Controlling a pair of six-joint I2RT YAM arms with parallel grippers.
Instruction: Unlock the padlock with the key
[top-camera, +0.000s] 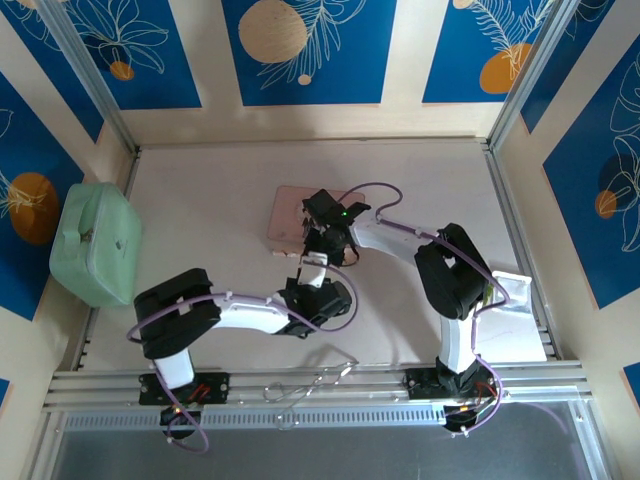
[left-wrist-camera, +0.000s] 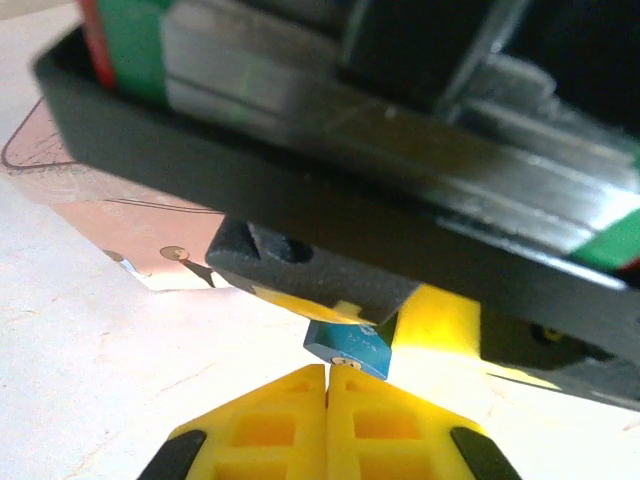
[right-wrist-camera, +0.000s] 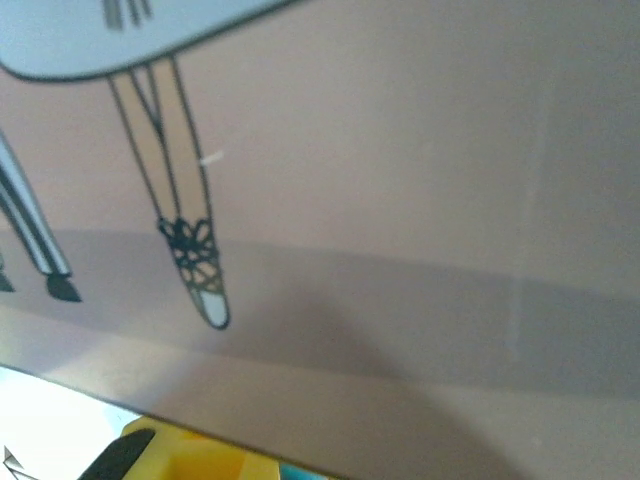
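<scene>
- Top external: the left end effector (top-camera: 308, 275) and the right end effector (top-camera: 322, 245) meet tip to tip over the surface (top-camera: 200, 220). The pink tin (top-camera: 288, 215) lies just beyond the right one, and whatever sits between the tips is hidden.
- Left wrist: the left pads (left-wrist-camera: 270, 430) are pressed almost together. The padlock (left-wrist-camera: 352, 350) touches their tips — clamped from above in the right end effector's narrow grip. Whether a key is pinched between the pads I cannot tell.
- Right wrist: a teal sliver of the lock shows beside the yellow finger (right-wrist-camera: 180, 455), with the tin's lid close behind.
- Judgement: this looks like the insertion step. The next move probably calls for a small, aligned twist — with the lock held steady.
</scene>
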